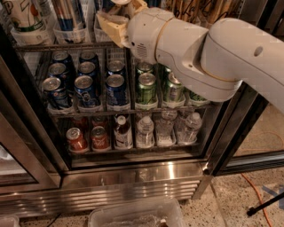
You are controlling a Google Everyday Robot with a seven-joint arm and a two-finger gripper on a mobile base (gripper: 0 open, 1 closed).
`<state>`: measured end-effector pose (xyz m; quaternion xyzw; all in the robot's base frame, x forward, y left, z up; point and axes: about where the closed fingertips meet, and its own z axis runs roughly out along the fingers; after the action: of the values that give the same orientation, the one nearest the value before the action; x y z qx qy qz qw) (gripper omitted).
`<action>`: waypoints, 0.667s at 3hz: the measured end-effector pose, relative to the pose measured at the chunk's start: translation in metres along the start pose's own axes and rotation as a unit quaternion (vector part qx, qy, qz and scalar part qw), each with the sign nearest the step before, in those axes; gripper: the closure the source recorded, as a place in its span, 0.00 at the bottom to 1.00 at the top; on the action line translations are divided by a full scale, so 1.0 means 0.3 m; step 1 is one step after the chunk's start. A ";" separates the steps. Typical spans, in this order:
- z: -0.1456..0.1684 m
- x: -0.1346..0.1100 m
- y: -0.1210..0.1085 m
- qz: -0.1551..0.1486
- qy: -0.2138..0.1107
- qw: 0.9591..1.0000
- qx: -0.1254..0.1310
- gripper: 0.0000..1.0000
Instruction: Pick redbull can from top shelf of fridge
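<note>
A tall slim blue-and-silver redbull can (67, 13) stands in a clear lane tray (71, 34) on the top shelf (57, 46) of the fridge (133, 175), at the upper left. My gripper (120, 15), tan at its end, is at the top shelf just right of that can, reaching in from the right on the big white arm (199, 53). The top edge of the view cuts off the gripper's end and the can's lid. I cannot tell if the gripper touches a can.
The middle rack holds short dark-blue cans (86, 86) and green cans (146, 88). The bottom rack holds red cans (76, 139) and water bottles (144, 131). The open door frame (230, 142) stands to the right. A clear plastic bin (133, 215) and an orange cable (255, 195) lie on the floor.
</note>
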<state>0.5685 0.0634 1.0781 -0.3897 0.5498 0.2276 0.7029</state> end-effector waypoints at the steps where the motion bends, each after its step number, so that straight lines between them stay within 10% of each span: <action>1: 0.005 -0.028 0.014 -0.009 -0.008 1.000 -0.013 1.00; 2: -0.028 -0.081 0.078 -0.030 -0.023 0.999 -0.038 1.00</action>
<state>0.5390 0.0731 1.0933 -0.4272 0.5121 0.2365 0.7066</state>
